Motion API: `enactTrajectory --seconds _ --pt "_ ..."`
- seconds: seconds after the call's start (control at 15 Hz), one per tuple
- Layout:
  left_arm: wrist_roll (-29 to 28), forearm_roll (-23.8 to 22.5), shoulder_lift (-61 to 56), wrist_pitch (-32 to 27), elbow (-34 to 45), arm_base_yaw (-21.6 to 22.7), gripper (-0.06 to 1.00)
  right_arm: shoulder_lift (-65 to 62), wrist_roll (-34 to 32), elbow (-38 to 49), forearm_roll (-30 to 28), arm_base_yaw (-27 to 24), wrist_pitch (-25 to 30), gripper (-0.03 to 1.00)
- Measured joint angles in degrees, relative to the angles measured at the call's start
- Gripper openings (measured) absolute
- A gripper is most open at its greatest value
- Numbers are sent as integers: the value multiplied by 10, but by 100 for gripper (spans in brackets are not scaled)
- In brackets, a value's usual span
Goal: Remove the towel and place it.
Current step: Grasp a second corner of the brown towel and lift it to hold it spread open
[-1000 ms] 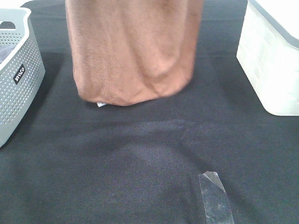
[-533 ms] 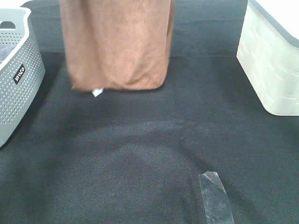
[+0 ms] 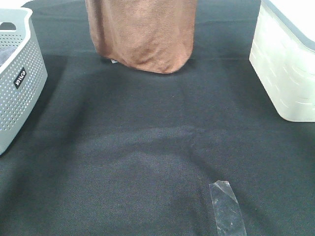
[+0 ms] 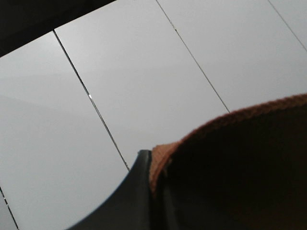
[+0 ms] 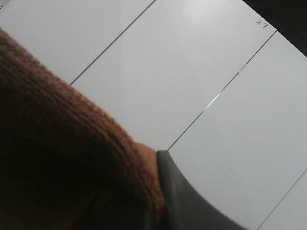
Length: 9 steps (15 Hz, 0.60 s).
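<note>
The brown plush towel (image 3: 142,34) hangs down from above the frame at the back middle of the exterior high view. Its lower fold floats over the black table cloth (image 3: 147,147), and a small white tag (image 3: 113,61) shows at its lower left corner. Neither gripper appears in that view. In the left wrist view my left gripper (image 4: 153,177) is shut on the towel's hem (image 4: 240,158), one dark finger (image 4: 129,196) pressing against it. In the right wrist view my right gripper (image 5: 156,191) is likewise shut on the towel's edge (image 5: 57,143), a dark finger (image 5: 187,201) beside it.
A grey perforated basket (image 3: 19,93) stands at the left edge of the table. A white bin (image 3: 285,73) stands at the right. A strip of clear tape (image 3: 226,209) is stuck to the cloth near the front. Both wrist views face a white panelled surface.
The towel has gone back: its lower edge hangs farther back than a second ago. It swung left and then back to the middle.
</note>
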State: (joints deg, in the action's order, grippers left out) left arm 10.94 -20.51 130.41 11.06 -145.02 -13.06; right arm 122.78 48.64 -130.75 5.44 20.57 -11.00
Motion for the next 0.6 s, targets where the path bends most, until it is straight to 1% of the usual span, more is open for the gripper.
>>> enactTrajectory --seconds 0.2,0.33,0.4,0.47,0.53,0.6 --pt "0 1 3 -41 -9 0 0 1 0 -1 -1 0 11 1" --pt "0 1 3 -62 -9 0 0 1 0 -1 -1 0 40 1" --pt "0 1 3 -87 -9 0 0 1 0 -1 -1 0 58 1" --pt "0 11 3 -127 -9 0 0 1 -2 -1 3 0 86 1" --pt "0 33 3 -177 -10 0 0 1 -7 -1 16 0 127 1" --pt "1 61 3 -242 -10 0 0 1 -14 -1 31 0 174 1"
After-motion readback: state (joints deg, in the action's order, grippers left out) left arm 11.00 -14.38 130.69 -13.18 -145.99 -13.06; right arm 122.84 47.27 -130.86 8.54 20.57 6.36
